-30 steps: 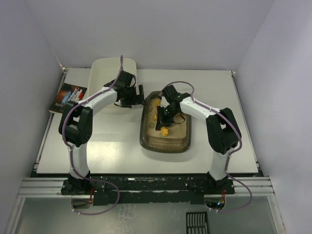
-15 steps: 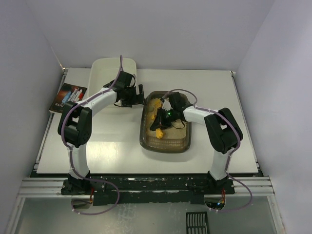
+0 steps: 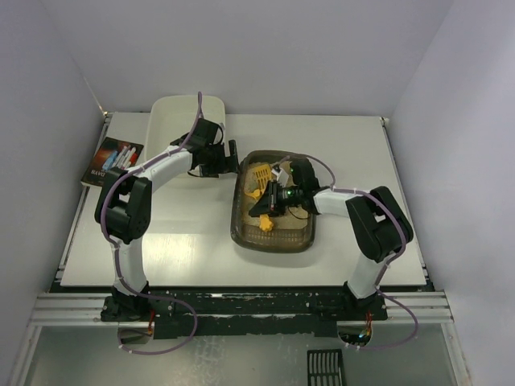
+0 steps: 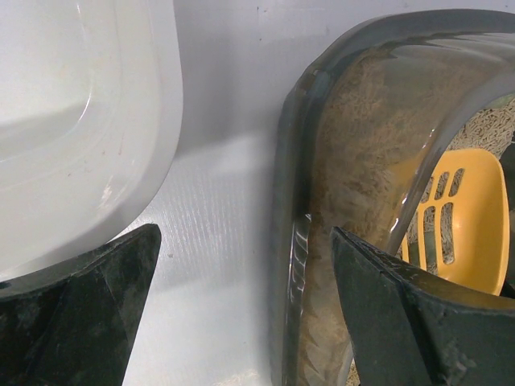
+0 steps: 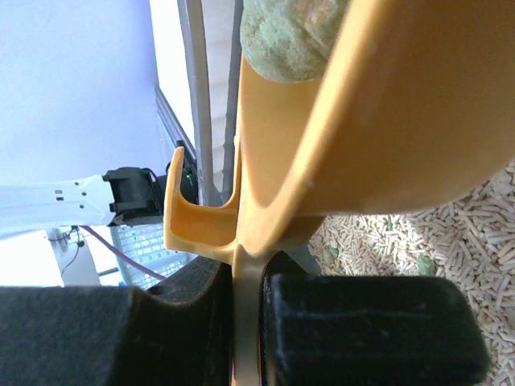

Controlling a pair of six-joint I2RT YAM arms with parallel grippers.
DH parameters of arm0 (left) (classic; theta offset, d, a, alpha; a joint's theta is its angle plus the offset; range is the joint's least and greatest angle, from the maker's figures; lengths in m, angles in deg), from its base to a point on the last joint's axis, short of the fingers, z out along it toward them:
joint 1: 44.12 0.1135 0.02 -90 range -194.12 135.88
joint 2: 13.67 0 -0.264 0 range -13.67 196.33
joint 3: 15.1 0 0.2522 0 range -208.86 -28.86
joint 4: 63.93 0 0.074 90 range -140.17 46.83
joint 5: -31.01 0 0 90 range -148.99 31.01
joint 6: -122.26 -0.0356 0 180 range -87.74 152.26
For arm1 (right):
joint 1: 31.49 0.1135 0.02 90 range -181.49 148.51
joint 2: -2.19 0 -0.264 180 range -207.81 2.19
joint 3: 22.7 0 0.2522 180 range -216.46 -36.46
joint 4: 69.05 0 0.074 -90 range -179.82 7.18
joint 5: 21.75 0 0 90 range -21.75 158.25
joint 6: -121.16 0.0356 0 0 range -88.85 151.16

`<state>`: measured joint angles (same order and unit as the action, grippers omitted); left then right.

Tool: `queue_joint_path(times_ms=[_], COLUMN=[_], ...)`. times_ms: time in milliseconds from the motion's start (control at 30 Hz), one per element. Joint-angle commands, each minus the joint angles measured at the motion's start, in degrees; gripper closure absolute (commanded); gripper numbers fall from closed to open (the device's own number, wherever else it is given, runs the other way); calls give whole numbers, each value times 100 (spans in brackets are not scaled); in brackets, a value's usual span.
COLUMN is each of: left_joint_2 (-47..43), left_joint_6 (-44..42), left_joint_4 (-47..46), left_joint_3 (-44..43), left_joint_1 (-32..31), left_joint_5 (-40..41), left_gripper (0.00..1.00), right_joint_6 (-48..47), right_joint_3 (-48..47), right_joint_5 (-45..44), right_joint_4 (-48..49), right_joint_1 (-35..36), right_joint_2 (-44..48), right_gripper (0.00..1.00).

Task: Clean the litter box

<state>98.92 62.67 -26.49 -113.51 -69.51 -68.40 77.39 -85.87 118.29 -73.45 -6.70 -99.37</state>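
No text can be read for certain. The only print in view is on the cover of a small dark booklet (image 3: 111, 161) lying at the far left edge of the bench (image 3: 161, 249). A line of pale lettering runs across the lower part of the cover, below some red and light-blue shapes. From the top view it is too small and blurred to make out any word, brand or number.
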Motion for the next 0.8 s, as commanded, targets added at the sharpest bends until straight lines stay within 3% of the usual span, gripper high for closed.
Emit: queue_joint_path(times_ms=[0, 433, 767], left_joint_2=[-161, -440, -1033], left_joint_6=[-40, -164, -517], left_joint_4=[-145, -293, -359], left_joint_3=[60, 205, 444], left_joint_1=[-145, -142, -142], left_joint_5=[-429, -381, -124], left_gripper=[2, 3, 3], right_joint_6=[77, -690, -264], right_joint_3=[172, 350, 1604], right_joint_5=[210, -598, -515], right_joint_4=[501, -1295, -554], right_joint_1=[-58, -63, -178], right_joint_2=[272, 1310, 2290], right_gripper=[100, 100, 100])
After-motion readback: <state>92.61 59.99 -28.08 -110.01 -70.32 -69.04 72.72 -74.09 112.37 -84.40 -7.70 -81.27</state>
